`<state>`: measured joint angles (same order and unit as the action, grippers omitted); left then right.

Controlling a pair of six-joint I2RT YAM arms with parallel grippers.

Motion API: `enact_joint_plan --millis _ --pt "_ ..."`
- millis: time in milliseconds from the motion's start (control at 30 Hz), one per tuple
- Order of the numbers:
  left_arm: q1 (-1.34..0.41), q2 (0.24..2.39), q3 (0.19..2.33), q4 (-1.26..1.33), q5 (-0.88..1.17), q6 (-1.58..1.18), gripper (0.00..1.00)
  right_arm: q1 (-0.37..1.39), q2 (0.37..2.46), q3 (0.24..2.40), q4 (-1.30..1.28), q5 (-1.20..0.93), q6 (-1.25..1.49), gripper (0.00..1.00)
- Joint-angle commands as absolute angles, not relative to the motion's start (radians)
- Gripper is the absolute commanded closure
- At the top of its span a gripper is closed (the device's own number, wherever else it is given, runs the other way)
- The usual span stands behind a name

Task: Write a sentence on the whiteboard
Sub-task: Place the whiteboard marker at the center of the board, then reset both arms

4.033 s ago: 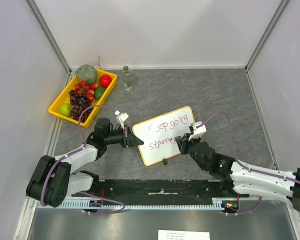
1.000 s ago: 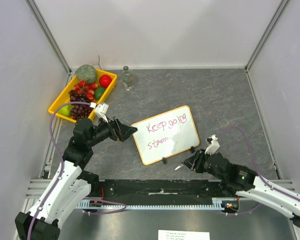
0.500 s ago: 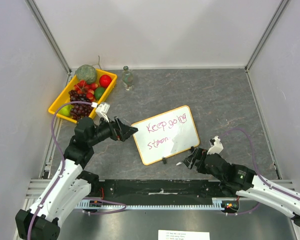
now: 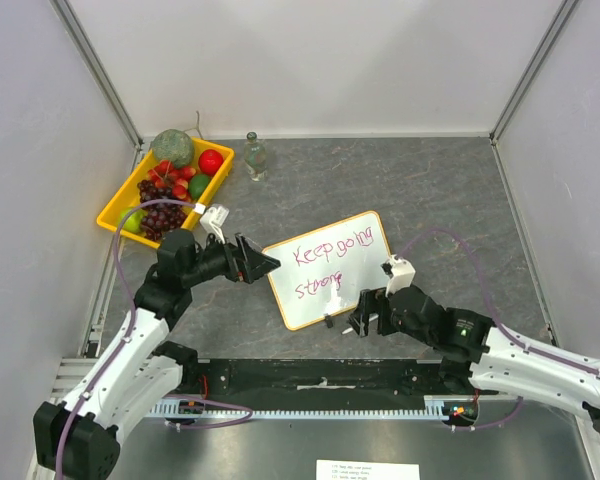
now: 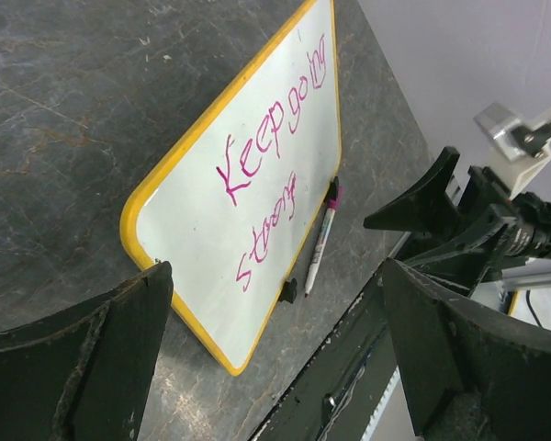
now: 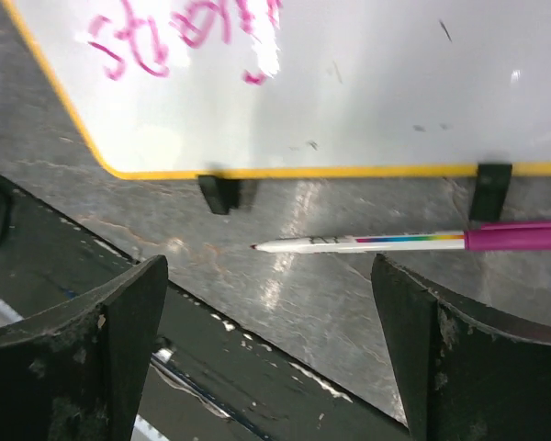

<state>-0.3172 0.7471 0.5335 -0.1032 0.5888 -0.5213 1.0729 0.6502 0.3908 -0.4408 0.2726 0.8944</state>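
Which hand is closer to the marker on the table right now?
The right hand, open and poised over the marker lying along the whiteboard's near edge. The left hand, also open, sits off the whiteboard's left corner, farther from it.

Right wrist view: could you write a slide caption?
Open right claw facing a pen lying beside the written whiteboard.

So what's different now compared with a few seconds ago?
The right pincer let go of the pen, which now lies beside the near edge of the whiteboard, and hovers open over it. The left pincer drew back from the board's left edge, open. The whiteboard, fruit tray and bottle stayed put.
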Motion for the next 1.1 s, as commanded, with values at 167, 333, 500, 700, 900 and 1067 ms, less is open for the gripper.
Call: enact_joint_plan --millis 167,333,500,700,900,1067 --pt "-0.347 0.788 0.589 -0.1 0.643 -0.488 0.02 1.072 0.581 0.503 -0.383 0.34 0.779 0.02" --pt "-0.347 0.788 0.63 -0.193 0.549 -0.476 0.02 1.072 0.646 0.575 -0.385 0.452 0.692 0.02" --pt "-0.345 0.785 0.663 -0.276 0.401 -0.474 0.0 1.063 0.764 0.675 -0.374 0.506 0.592 0.02" --pt "-0.347 0.853 0.686 -0.348 0.238 -0.528 0.0 0.901 0.867 0.745 -0.285 0.326 0.486 0.02" --pt "-0.345 0.876 0.675 -0.345 0.155 -0.54 0.0 0.567 0.899 0.749 -0.206 0.007 0.465 0.02" --pt "-0.347 0.845 0.646 -0.322 0.081 -0.535 0.0 0.231 0.91 0.7 -0.153 -0.222 0.491 0.02"
